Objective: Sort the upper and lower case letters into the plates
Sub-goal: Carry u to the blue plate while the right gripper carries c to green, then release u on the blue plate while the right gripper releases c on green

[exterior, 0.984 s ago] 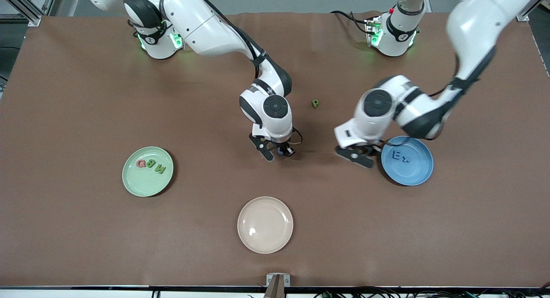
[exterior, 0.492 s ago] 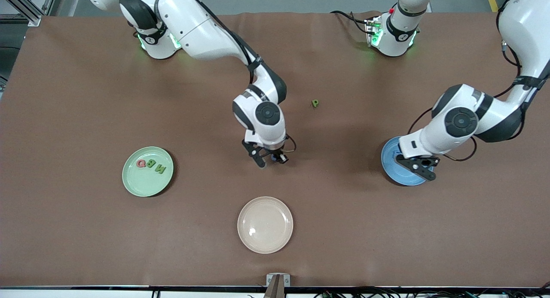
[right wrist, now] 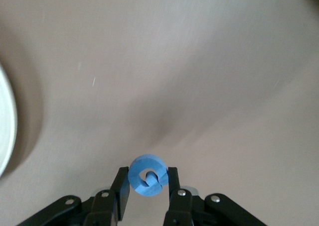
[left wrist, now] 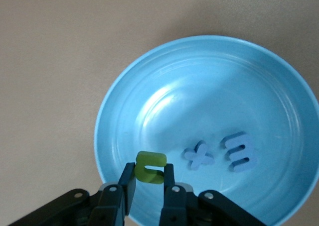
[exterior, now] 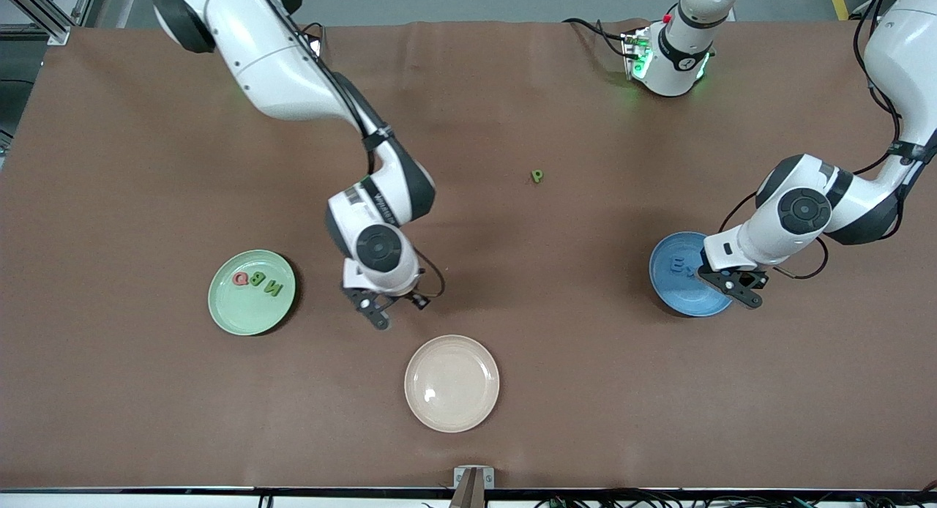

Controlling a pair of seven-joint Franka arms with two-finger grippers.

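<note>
Two letters in transit at once. Right gripper [exterior: 381,314] up over bare brown counter [exterior: 146,164] between the mint green plate [exterior: 252,292] and the cream-beige plate [exterior: 452,383], clamped on a round blue letter [right wrist: 147,174] with a small tail. Left gripper [left wrist: 148,186] over the rim of the sky blue plate [left wrist: 209,52], pinching a yellow-green letter [left wrist: 150,167] by its edge. Already in the blue plate: a blue x [left wrist: 199,155] and a blue E-like piece [left wrist: 239,154]. In the green plate: a red letter [exterior: 239,278] and two green ones [exterior: 266,284]. One small green letter [exterior: 537,176] left loose mid-counter, well apart from every plate.

Risks from here: a release so close to the blue rim, with the green piece tipping out onto the counter. Thin edge grips on both, so a twist or slip during a fast swing. A drop into the beige plate, just beside the right gripper's path. Case hard to read on the round blue letter, hence a wrong plate.
</note>
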